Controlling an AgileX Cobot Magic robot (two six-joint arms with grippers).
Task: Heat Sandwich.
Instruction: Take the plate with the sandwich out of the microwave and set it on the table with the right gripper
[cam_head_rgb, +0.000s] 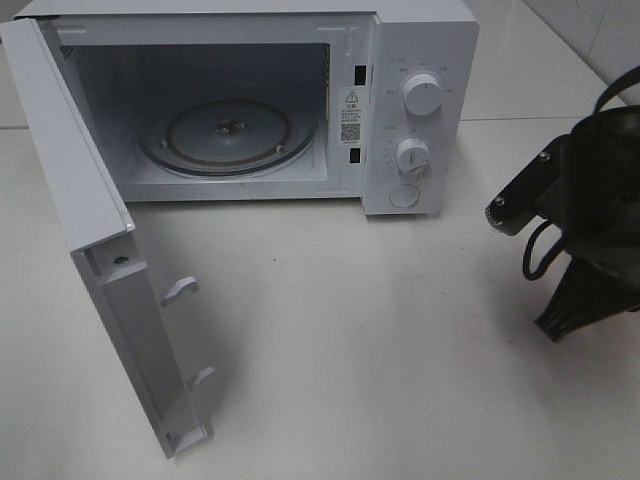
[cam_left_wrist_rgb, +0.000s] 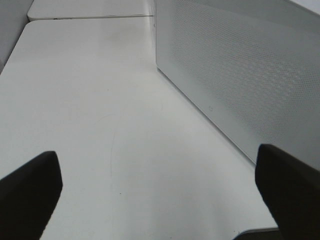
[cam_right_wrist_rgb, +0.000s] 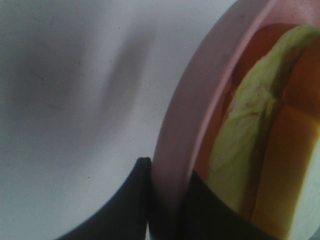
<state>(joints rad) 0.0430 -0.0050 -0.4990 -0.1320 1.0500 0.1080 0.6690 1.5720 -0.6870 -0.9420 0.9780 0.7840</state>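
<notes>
The right arm's fingers pinch the rim of a pink plate, 1 dark finger outside the rim and 1 inside, with the sandwich lying on the plate just beyond them, its lettuce edge and tan crust running lengthwise away from the grip. In the high view that arm sits at the right edge of the desk; plate and sandwich fall outside that picture. The microwave stands at the back with its door swung wide to the left and the glass turntable bare. So the cavity lies forward and to the left of the held plate, and the carry would likely need to sweep leftward across the desk, plate level. The left arm's fingers are spread apart over bare desk beside the door's perforated panel, holding nothing; the right arm is plainly the nearer to the sandwich.
</notes>
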